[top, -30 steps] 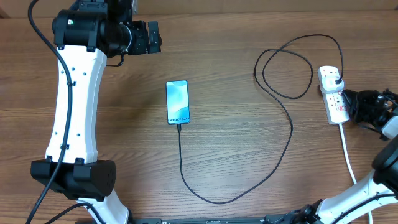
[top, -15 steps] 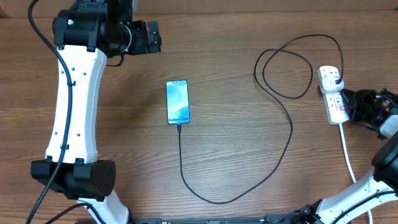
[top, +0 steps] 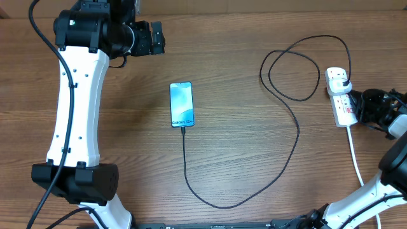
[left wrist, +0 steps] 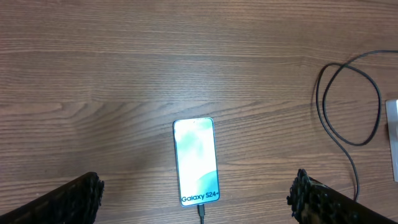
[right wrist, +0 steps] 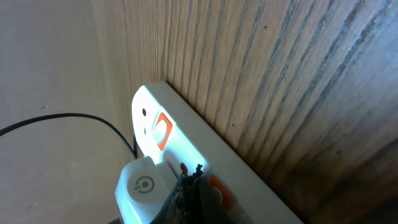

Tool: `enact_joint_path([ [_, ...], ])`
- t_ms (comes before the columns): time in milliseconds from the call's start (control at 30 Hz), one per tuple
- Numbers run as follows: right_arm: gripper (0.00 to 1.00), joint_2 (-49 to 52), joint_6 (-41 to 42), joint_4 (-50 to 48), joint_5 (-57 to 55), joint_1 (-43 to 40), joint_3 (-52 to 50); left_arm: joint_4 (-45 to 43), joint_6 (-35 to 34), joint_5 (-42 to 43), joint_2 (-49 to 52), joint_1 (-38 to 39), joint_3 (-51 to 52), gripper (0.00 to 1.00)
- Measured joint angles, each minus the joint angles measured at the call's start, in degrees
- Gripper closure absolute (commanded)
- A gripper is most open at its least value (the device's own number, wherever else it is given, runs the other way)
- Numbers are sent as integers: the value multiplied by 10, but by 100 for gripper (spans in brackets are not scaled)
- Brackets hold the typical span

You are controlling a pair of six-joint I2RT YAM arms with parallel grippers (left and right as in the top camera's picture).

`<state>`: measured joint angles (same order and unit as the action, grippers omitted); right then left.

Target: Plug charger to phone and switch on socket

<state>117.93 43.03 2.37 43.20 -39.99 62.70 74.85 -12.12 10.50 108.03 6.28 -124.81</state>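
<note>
The phone (top: 181,104) lies mid-table with its light-blue screen lit; it also shows in the left wrist view (left wrist: 196,161). The black charger cable (top: 296,137) is plugged into the phone's near end and loops across to the white socket strip (top: 342,100) at the right edge. A white plug (right wrist: 142,185) sits in the strip (right wrist: 249,180), beside orange-red switches. My right gripper (right wrist: 194,186) is shut, its tips pressed against the strip between plug and switch; overhead it is at the strip's right side (top: 361,105). My left gripper (left wrist: 196,202) is open, held high above the phone.
The strip's thick white cord (top: 355,156) runs toward the front edge at the right. My left arm's white links (top: 76,108) stand over the table's left side. The cable makes a loop (top: 292,70) at back right.
My right gripper has stayed in place against the socket strip. The left arm, phone and cable have not moved.
</note>
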Motion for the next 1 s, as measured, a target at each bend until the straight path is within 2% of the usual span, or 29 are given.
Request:
enact_joint_path([
  [633, 96, -7, -20, 71, -28, 9, 22, 0, 0, 0, 0, 0, 0, 0],
  [833, 96, -20, -34, 125, 16, 22, 13, 0, 0, 0, 0, 0, 0, 0],
  [1000, 96, -21, -39, 125, 47, 33, 0, 0, 0, 0, 0, 0, 0, 1],
])
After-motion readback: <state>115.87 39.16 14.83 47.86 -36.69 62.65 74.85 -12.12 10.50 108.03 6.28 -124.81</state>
